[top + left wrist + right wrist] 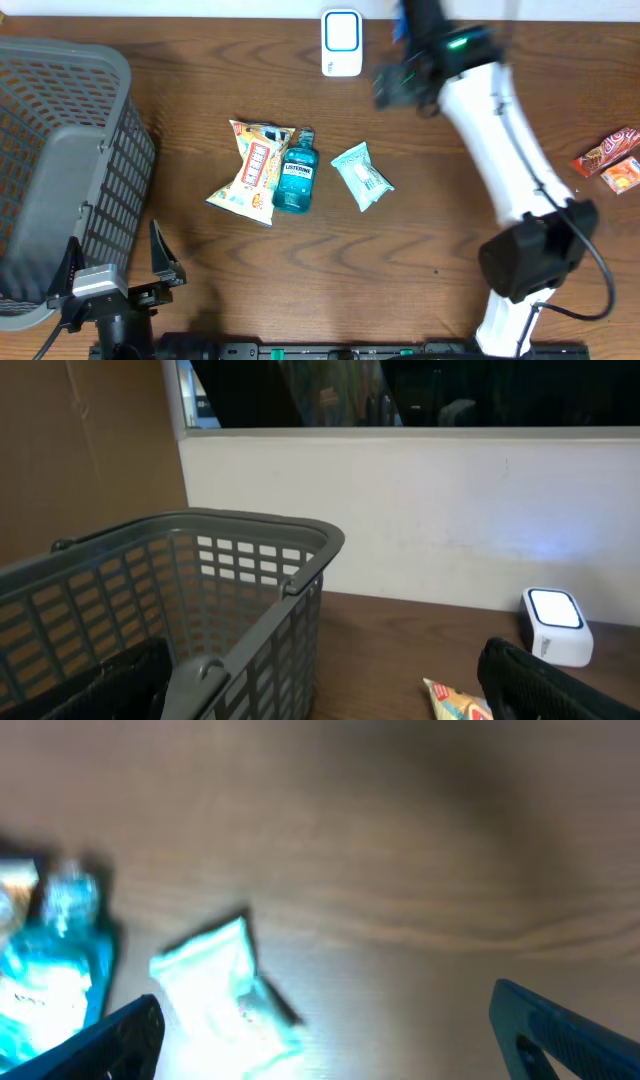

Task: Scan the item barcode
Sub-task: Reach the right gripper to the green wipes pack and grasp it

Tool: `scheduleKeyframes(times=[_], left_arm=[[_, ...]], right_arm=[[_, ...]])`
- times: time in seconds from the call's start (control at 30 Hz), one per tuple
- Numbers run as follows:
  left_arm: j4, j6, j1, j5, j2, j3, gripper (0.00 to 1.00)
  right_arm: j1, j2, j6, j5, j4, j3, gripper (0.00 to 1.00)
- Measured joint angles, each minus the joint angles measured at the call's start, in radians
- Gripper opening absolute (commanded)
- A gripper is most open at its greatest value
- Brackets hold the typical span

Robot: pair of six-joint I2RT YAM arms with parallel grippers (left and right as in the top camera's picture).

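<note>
While nothing is held, items: snack bag, Listerine bottle, wipes packet lie mid-surface, below scanner.
Fingers: left fingers and right fingers apart, empty.
Risk: bag touches bottle; I could drag both.

We see the right gripper only as a dark smear in the overhead view, so we cannot read its jaws there. The grey basket runs off the left edge, and the orange packet is cropped at the right edge. From the left wrist, the bottom edge cuts the snack bag down to a corner. The right wrist view is blurred throughout. The labels on the blue bottle, itself cropped at the left, and on the wipes pack are illegible to us.
</note>
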Motion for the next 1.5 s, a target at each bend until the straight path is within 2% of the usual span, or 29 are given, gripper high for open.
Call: scheduleKeyframes(times=[0.37, 0.5, 0.6, 0.7, 0.8, 0.87, 0.9, 1.13, 1.17, 1.2, 1.37, 1.5], left_arm=[[0.0, 0.0, 0.0, 0.0, 0.0, 0.0, 0.98], [0.001, 0.0, 0.0, 0.0, 0.0, 0.0, 0.98], [0.0, 0.0, 0.0, 0.0, 0.0, 0.0, 0.98], [0.0, 0.0, 0.0, 0.0, 0.0, 0.0, 0.98], [0.0, 0.0, 0.0, 0.0, 0.0, 0.0, 0.98], [0.0, 0.0, 0.0, 0.0, 0.0, 0.0, 0.98], [0.0, 0.0, 0.0, 0.0, 0.0, 0.0, 0.98], [0.0, 0.0, 0.0, 0.0, 0.0, 0.0, 0.98], [0.0, 0.0, 0.0, 0.0, 0.0, 0.0, 0.98], [0.0, 0.0, 0.0, 0.0, 0.0, 0.0, 0.98], [0.001, 0.0, 0.0, 0.0, 0.0, 0.0, 0.98], [0.0, 0.0, 0.0, 0.0, 0.0, 0.0, 0.98]], right_arm=[[0.214, 0.001, -0.045, 0.042, 0.262, -0.447, 0.99], [0.267, 0.001, -0.064, 0.12, 0.327, -0.535, 0.93], [0.293, 0.001, -0.07, 0.168, 0.39, -0.567, 0.85], [0.313, 0.0, -0.08, 0.211, 0.5, -0.639, 0.63], [0.313, -0.01, -0.08, 0.264, 0.597, -0.717, 0.5], [0.314, -0.017, -0.079, 0.335, 0.645, -0.761, 0.3], [0.314, -0.019, -0.079, 0.356, 0.662, -0.78, 0.25], [0.314, -0.022, -0.084, 0.448, 0.703, -0.827, 0.14], [0.314, -0.022, -0.084, 0.452, 0.702, -0.827, 0.1], [0.314, -0.022, -0.086, 0.455, 0.695, -0.827, 0.01], [0.314, -0.024, -0.084, 0.427, 0.577, -0.784, 0.01], [0.302, -0.047, -0.114, 0.225, 0.455, -0.7, 0.01]])
